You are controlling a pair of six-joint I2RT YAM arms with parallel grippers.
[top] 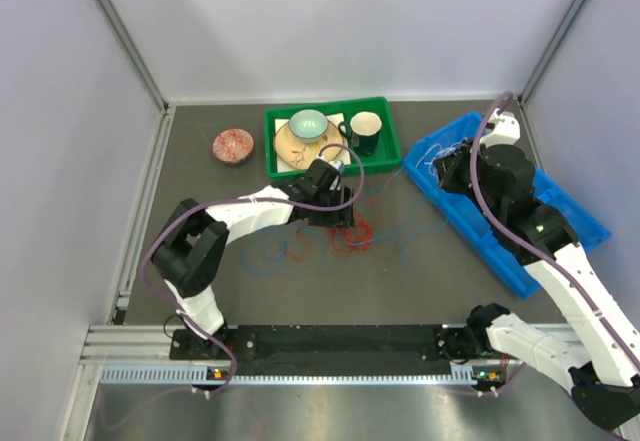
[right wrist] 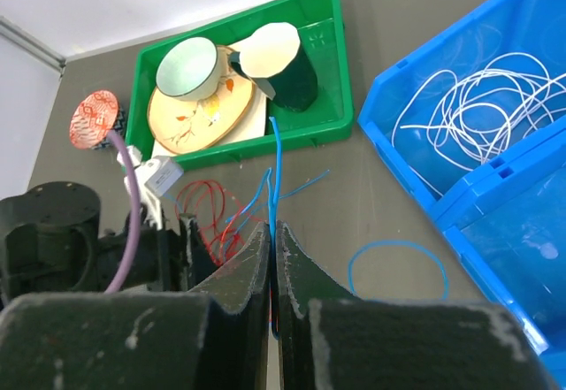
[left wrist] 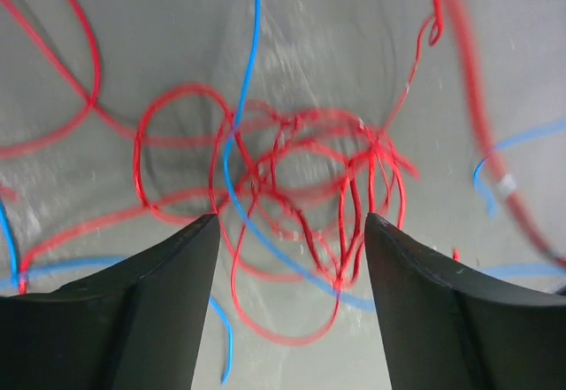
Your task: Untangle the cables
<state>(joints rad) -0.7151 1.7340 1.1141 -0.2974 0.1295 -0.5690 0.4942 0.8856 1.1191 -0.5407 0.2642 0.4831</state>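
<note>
soft, even light from above fills the top view: the white walls [top: 350, 21] are bright, and the dark table [top: 420, 286] shows only faint shadows under the arms [top: 250, 213]. in the left wrist view the red cable [left wrist: 292, 178] is smeared, perhaps by motion, and the left gripper's fingers [left wrist: 133, 319] are black, featureless. the right wrist view is sharper: white cable [right wrist: 478, 107] and blue cable [right wrist: 276, 160] read crisply, the right gripper's fingers [right wrist: 354, 337] soft near the lens.

A green tray [top: 392, 151] sits at upper centre, holding a pale green bowl [top: 309, 123], a tan plate [top: 288, 149] and a dark mug [top: 365, 131]. A small red patterned dish [top: 233, 146] lies left of it. A blue bin [top: 583, 223] fills the right side.
</note>
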